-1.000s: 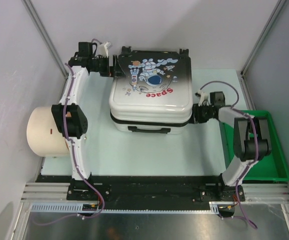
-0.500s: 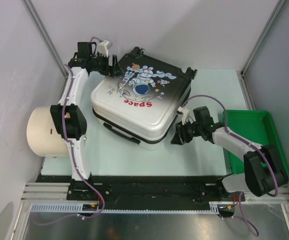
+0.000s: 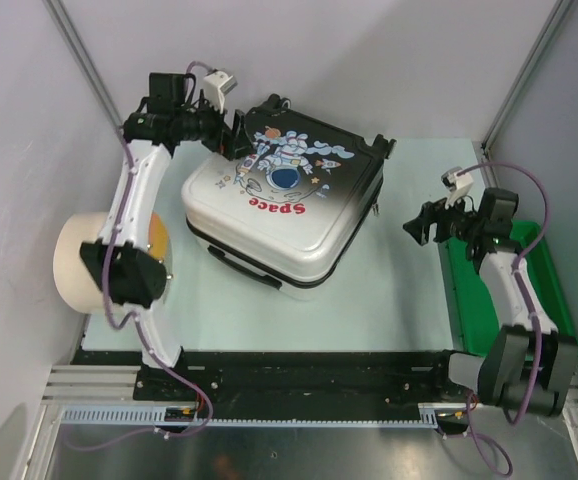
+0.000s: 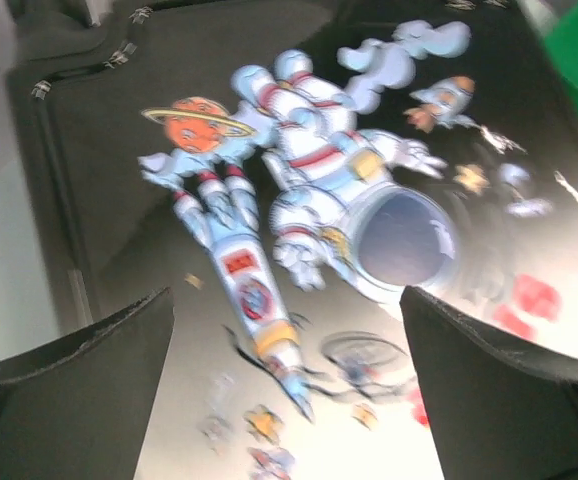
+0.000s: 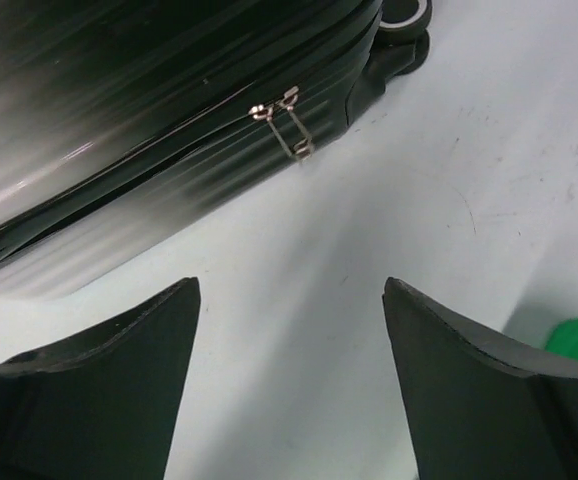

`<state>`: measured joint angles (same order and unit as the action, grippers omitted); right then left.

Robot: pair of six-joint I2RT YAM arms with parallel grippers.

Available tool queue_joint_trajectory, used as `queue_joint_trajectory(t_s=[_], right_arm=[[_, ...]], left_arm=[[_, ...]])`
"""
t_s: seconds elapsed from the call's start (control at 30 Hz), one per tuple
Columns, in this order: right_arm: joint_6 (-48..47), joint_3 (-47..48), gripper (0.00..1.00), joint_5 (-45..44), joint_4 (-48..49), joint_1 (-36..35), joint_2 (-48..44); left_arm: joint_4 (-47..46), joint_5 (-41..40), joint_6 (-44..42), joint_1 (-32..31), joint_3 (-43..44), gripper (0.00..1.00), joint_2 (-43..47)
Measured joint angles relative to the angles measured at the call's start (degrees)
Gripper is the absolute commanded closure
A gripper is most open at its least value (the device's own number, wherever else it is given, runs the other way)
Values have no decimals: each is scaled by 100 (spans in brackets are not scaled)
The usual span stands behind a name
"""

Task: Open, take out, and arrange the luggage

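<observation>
With left claw (image 3: 237,137) released, fingers (image 4: 69,375) spread over the astronaut print of the shut luggage (image 3: 279,215) just below, and right claw (image 3: 415,228) likewise released, well apart from the luggage's side ahead, 2 zipper pulls (image 5: 287,120) facing it.

The white-to-black hard-shell plastic suitcase (image 3: 284,200) has a smooth, glossy shell that throws bright reflections, and its side is ribbed in fine ridges. On that side hang two small shiny metal zipper pulls (image 5: 287,122). Under the suitcase, the pale green tabletop (image 3: 389,300) is matt and faintly scuffed. Right of the suitcase, the green plastic bin (image 3: 564,335) is smooth with a slight sheen. Left of it, the beige cylinder (image 3: 79,265) looks matt.
</observation>
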<state>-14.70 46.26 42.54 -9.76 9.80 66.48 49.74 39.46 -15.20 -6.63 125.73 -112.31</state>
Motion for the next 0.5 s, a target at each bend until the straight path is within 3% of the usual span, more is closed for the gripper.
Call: queue_joint_trajectory(t_s=[0.13, 0.27, 0.4, 0.5], right_arm=[[-70, 487, 26, 348, 195, 26, 951], [-240, 723, 26, 739, 188, 0, 1305], [-518, 756, 26, 1086, 105, -85, 1303], [-782, 772, 28, 1294, -105, -177, 1303]], left_arm=[[15, -7, 144, -96, -1191, 0, 1381], [-74, 33, 439, 254, -2312, 0, 2214], [-133, -37, 680, 501, -2555, 0, 2079], [-170, -48, 938, 544, -1759, 0, 1305]])
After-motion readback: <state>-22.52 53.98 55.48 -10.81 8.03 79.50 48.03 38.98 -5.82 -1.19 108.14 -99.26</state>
